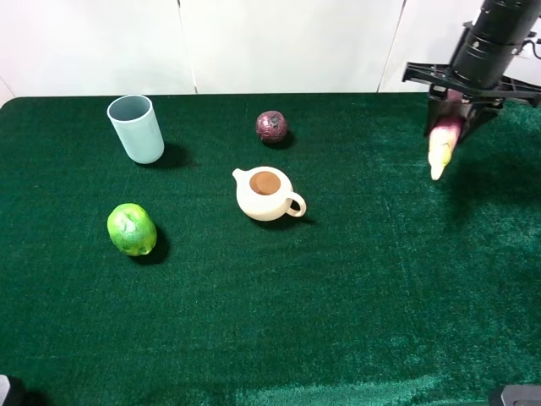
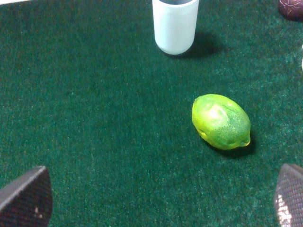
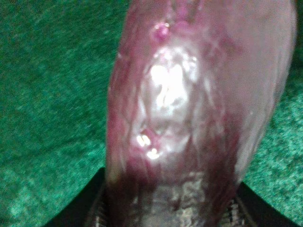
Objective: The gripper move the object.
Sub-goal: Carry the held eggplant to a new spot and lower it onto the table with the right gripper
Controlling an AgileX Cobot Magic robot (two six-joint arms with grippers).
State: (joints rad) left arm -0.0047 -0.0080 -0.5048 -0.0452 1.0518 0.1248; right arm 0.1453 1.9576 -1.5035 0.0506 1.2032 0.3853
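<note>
My right gripper (image 1: 457,108) is at the far right of the exterior high view, raised above the green cloth. It is shut on the eggplant (image 1: 443,142), which hangs pointed tip down, purple at the top and pale yellow at the tip. In the right wrist view the glossy purple eggplant (image 3: 189,113) fills the picture between the two fingers (image 3: 80,213). My left gripper (image 2: 156,198) is open and empty, its fingertips (image 2: 26,198) at the frame's lower corners, apart from the lime (image 2: 220,121).
On the green cloth stand a pale blue cup (image 1: 136,128), a lime (image 1: 131,229), a cream teapot (image 1: 267,194) and a small dark-purple ball (image 1: 271,126). The cup (image 2: 174,24) and the ball (image 2: 292,8) also show in the left wrist view.
</note>
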